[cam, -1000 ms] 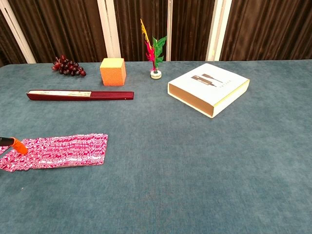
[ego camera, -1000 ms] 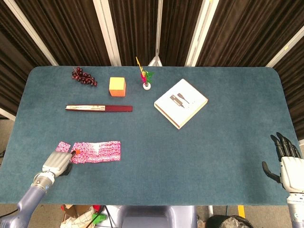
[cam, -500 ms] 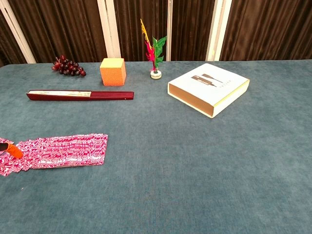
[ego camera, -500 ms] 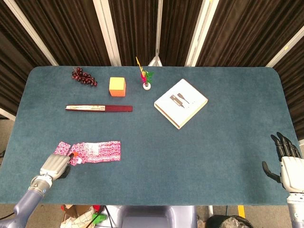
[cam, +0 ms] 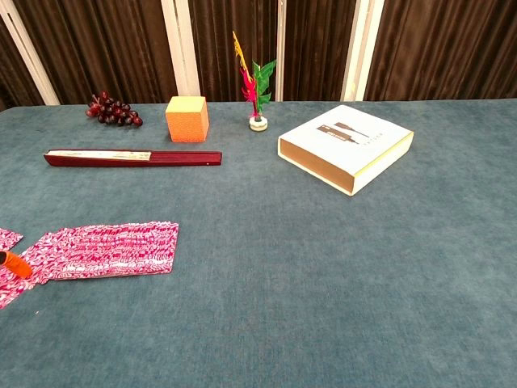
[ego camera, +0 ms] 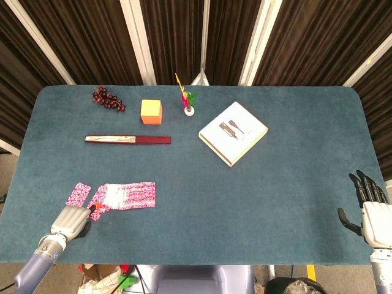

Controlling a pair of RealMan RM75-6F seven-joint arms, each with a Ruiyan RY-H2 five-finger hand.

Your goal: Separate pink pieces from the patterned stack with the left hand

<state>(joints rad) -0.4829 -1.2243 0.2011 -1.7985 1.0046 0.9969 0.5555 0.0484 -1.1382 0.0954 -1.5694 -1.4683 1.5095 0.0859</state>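
We see the left robot hand [ego camera: 73,218] low at the bench's [ego camera: 245,202] near-left edge, fingertip on the near-left end of the patterned stack [ego camera: 128,195]; right robot hand [ego camera: 367,208] upright, fingers spread, holding nothing

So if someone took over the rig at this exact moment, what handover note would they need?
Left hand: at the near left table edge, fingertip on the near-left end of the patterned stack; whether it actually pinches a piece cannot be told.
Right hand: open, idle at the near right corner, holding nothing.
Done: one pink piece lies apart, just left of the stack.
Left: the rest of the stack lies fanned out; keep pulling pieces off with the left hand.
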